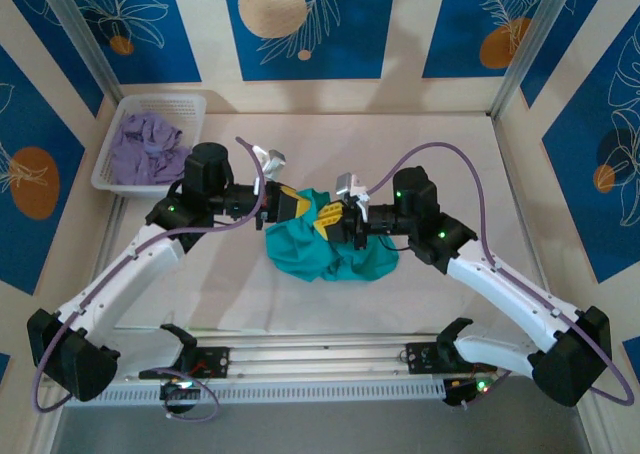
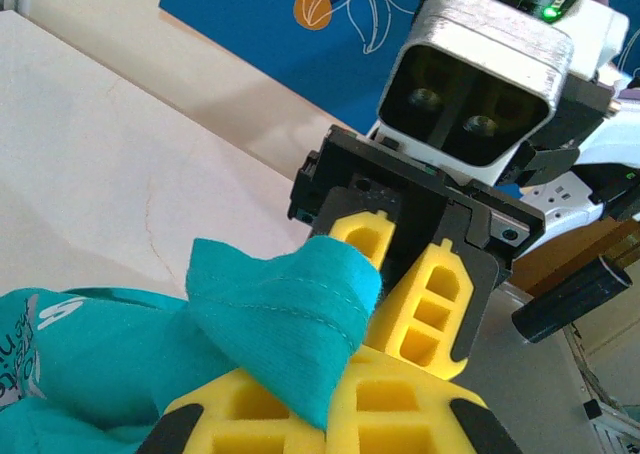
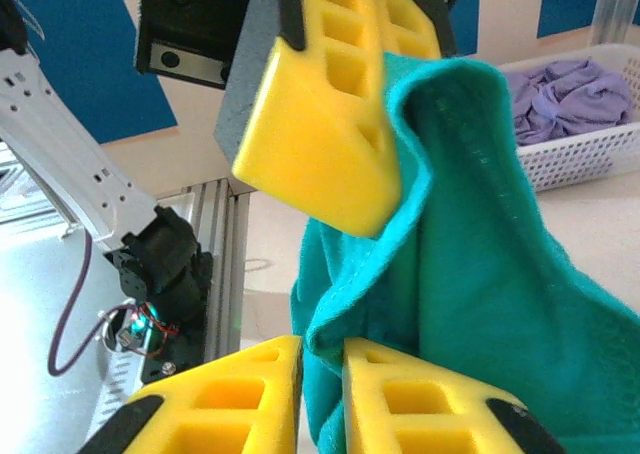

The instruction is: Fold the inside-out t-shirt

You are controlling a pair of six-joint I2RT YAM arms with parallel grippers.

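Top external view had the inside-out t-shirt (image 1: 335, 256) bunched in a teal heap on the surface (image 1: 450, 144), right under both end effectors and spilling a bit toward the arm bases from them. No clear long axis that I could make out, just a wad slightly wider than deep. The left end effector (image 1: 300, 207) was clamped shut on a raised fold of it. The right end effector (image 1: 332, 222) sat tip to tip with it, jaws nearly together with teal cloth filling the gap, so I'd call that a pinch on the same fold. Neither arm was nearer; both met over the heap's middle. My guess is the next move is the left end effector opening to let go while the right one holds the cloth. A white basket (image 1: 165, 102) with a lavender garment (image 1: 150, 149) sat well off beyond the left end effector.
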